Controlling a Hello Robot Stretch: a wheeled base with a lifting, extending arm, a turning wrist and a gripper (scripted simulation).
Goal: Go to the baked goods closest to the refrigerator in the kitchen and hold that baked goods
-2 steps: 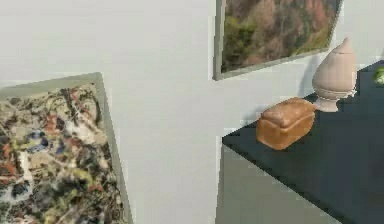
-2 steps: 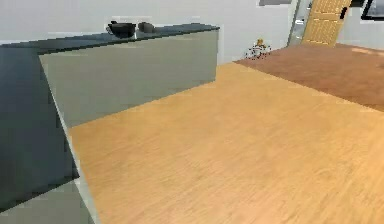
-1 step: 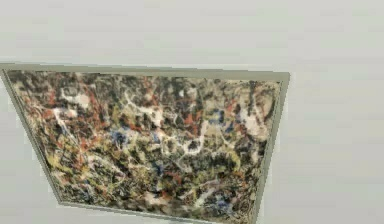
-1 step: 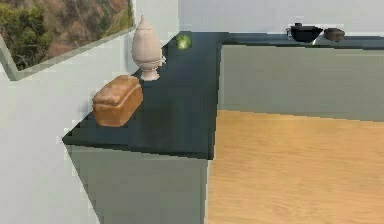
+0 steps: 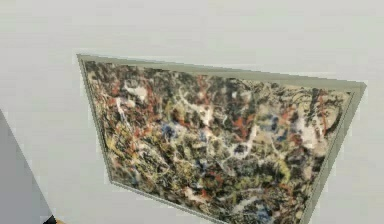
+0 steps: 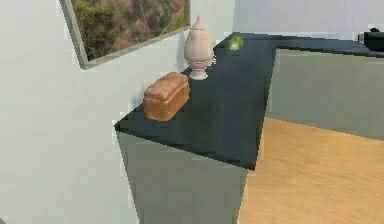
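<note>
Brown loaf-shaped baked goods [image 6: 166, 96] on near-left of dark table [image 6: 225, 110], close to wall. Pale vase [image 6: 199, 48] just beyond, green item [image 6: 235, 43] farther. Prob. best: line base up w/ loaf, reach in low, steer clear of vase. Jaws' state: can't tell.

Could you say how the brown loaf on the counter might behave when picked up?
The loaf looks blocky and lies flat on the counter, so it probably won't roll. Being bread, it is likely light and squashy.
</note>
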